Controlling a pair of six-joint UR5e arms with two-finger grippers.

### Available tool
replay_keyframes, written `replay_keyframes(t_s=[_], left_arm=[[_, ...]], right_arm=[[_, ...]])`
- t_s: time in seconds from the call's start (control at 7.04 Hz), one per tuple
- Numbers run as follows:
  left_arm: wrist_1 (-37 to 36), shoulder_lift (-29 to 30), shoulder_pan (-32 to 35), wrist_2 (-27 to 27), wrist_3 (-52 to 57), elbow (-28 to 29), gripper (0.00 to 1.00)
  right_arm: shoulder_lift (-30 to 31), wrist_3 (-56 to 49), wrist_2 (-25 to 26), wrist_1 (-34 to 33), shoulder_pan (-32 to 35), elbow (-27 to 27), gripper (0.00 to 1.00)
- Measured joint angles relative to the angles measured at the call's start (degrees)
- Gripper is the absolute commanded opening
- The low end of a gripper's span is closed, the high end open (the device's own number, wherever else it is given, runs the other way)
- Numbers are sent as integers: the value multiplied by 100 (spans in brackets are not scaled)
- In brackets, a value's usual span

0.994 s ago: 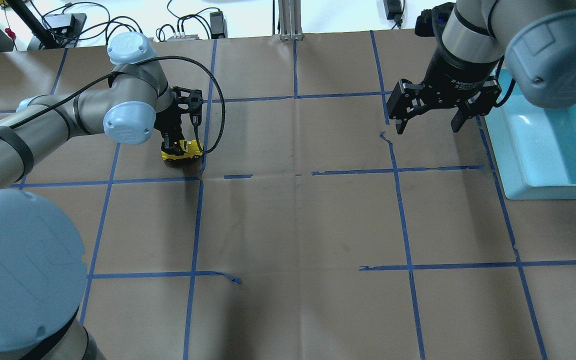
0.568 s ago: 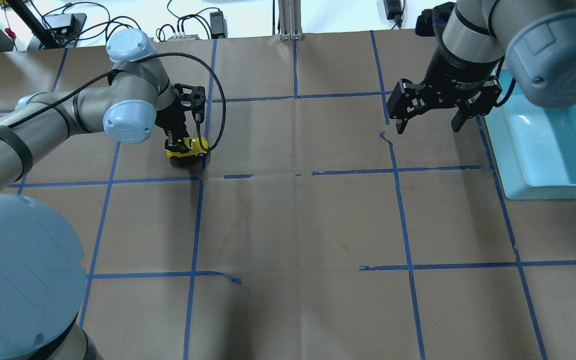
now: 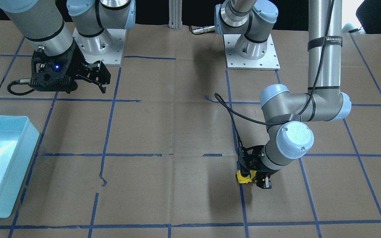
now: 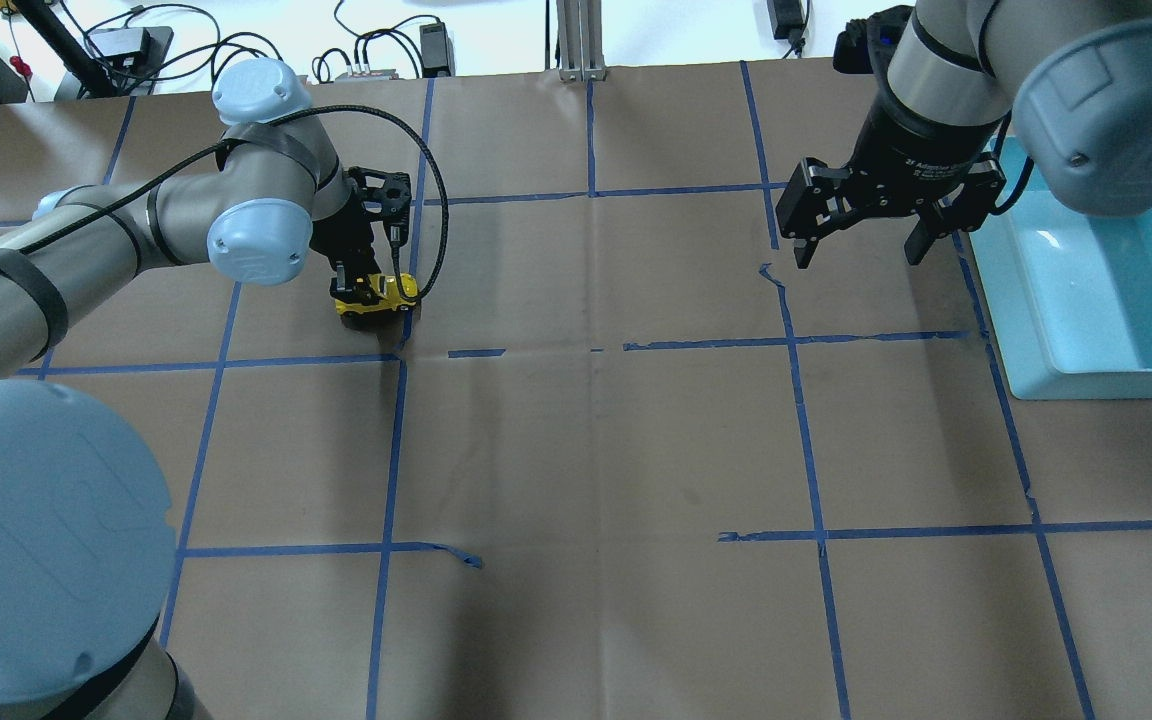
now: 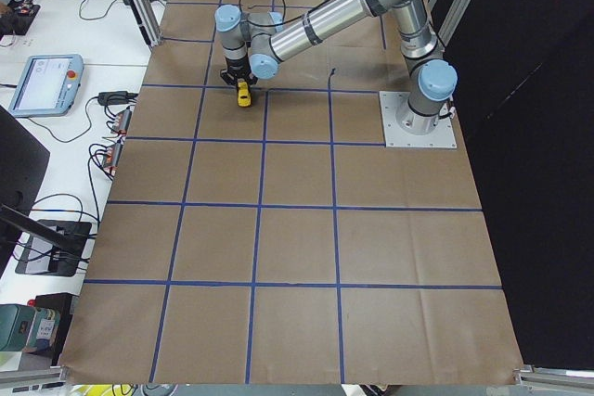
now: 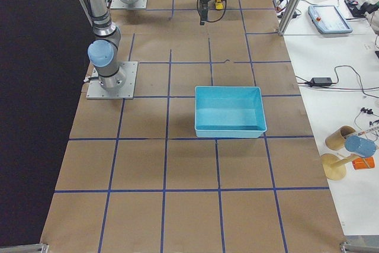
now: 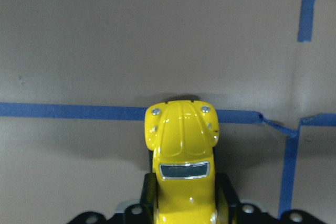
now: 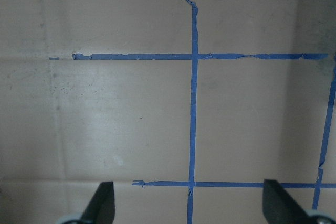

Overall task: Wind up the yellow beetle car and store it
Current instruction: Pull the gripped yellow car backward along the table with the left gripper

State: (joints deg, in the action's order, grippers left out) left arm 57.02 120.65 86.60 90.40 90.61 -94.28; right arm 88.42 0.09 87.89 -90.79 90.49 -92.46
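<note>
While the left pincer [image 4: 357,288] pinches the car [image 4: 383,297] on the surface [image 4: 586,450], keep it pressed down and drag straight back; right pincer [image 4: 858,252] hangs spread.

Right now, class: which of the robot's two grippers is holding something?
The left gripper, its fingers shut on the yellow beetle car; the right gripper hangs open and empty.

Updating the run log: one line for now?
left gripper: shut on yellow beetle car | right gripper: open | blue bin: no car yet
</note>
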Motion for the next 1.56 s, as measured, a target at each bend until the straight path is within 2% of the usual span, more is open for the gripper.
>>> replay_keyframes(t_s=[1.56], left_arm=[[-179,9,-392,20,748,-94,1]], right_arm=[[8,26,-13,0,46,0,100]])
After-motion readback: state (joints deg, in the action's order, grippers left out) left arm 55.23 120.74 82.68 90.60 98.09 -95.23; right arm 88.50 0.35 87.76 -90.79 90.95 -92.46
